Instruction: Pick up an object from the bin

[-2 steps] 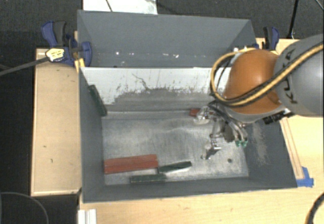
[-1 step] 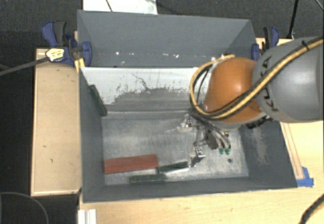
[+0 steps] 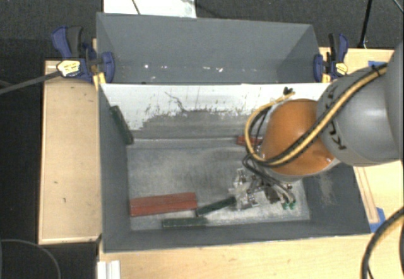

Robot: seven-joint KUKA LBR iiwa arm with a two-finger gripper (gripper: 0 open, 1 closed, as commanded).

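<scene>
Hanging low over the front right of the bin [image 3: 113, 183], the tool [image 3: 257, 197] is just beside one green stick [image 3: 213, 207]; I cannot tell how open it is. A second green stick [image 3: 183, 223] and one red block [image 3: 163, 204] lie left of it, and one dark bar [image 3: 120, 124] leans on the left wall.

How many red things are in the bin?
2. A long red block lies on the floor, lower left; a small red piece peeks out at the back, beside the arm. The arm may hide more.
</scene>
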